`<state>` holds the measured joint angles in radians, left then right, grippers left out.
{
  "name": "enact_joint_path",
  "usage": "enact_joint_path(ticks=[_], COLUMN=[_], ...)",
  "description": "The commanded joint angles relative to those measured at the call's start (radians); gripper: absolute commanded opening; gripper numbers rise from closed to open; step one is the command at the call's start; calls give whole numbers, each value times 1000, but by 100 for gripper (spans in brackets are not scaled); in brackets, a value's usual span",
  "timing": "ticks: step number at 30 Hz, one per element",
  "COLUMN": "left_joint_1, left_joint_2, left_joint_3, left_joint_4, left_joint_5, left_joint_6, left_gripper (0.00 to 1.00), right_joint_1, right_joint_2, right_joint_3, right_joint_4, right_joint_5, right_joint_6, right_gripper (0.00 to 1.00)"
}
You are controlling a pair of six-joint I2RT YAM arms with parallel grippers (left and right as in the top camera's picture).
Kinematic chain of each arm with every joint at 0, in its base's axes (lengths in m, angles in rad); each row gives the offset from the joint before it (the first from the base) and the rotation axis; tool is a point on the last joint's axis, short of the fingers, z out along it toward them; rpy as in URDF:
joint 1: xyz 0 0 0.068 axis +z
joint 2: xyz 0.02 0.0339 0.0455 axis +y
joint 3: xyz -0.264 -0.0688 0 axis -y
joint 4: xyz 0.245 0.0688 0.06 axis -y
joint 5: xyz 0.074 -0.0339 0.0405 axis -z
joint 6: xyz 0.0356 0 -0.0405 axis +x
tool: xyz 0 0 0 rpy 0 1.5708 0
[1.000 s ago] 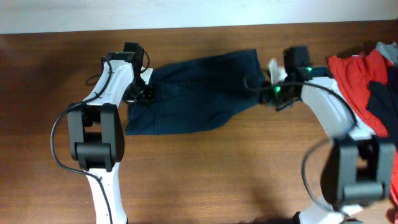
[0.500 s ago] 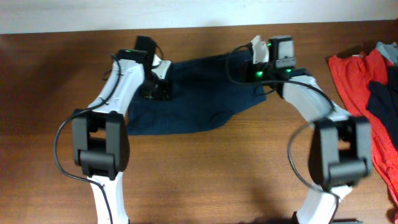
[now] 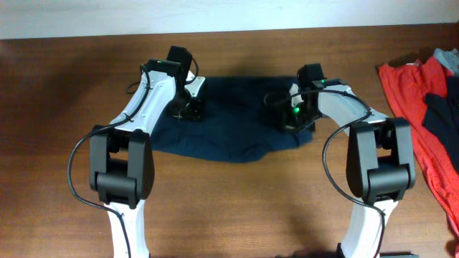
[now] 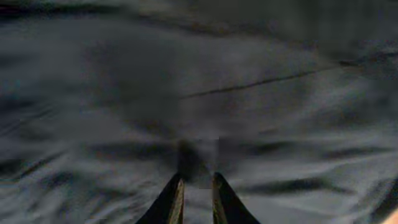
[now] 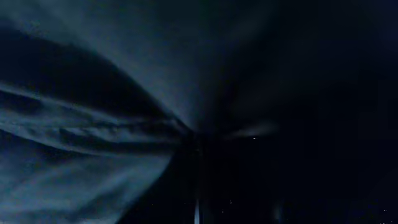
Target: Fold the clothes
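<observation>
A dark navy garment (image 3: pixel 237 132) lies on the wooden table (image 3: pixel 237 208) between my two arms, folded over with a curved front edge. My left gripper (image 3: pixel 188 107) is down on its left part; in the left wrist view the two fingers (image 4: pixel 198 180) stand close together with nothing held between them. My right gripper (image 3: pixel 284 115) is down on the right part. The right wrist view is very dark: folds of the cloth (image 5: pixel 93 124) draw together to a pinch at the jaws (image 5: pixel 194 140), whose fingers are hidden.
A pile of red and dark clothes (image 3: pixel 416 86) lies at the table's right edge, reaching the front right. A pale wall strip (image 3: pixel 215 14) runs behind the table's far edge.
Both grippers moved inward, the right one also toward the front, carrying the garment's far edge over itself. The garment now looks shorter and more compact, and the right arm has swung left.
</observation>
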<state>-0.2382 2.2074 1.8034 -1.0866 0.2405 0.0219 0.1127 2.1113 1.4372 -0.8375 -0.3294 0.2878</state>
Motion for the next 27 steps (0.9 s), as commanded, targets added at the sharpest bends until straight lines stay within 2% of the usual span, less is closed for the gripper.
enact_joint_path(ticks=[1,6,10,15,22,27], left_joint_1=[10,10,9,9,9,9], left_joint_2=[-14,-14,-14,-14,-14,-14], left_joint_3=[-17,-63,-110,-151,-198,-202], left_joint_4=[-25,-33,-19,9,80,82], left_joint_5=[-60,-70,-70,-70,-72,-134], left_joint_6=[8,8,8,8,8,8], left_gripper=[17,17,17,17,17,17], right_joint_1=[5,30,71,91,89,51], right_joint_2=[45,-30,-164,-262,-153,-71], right_joint_3=[-46,-46,-46,-46,-46,-46], right_joint_4=[-127,-229,-114,3,58,146], right_joint_5=[211,175,95,94,157,265], right_joint_6=[1,12,-109,-111,-112,-97], right_gripper=[4,4,4,7,4,4])
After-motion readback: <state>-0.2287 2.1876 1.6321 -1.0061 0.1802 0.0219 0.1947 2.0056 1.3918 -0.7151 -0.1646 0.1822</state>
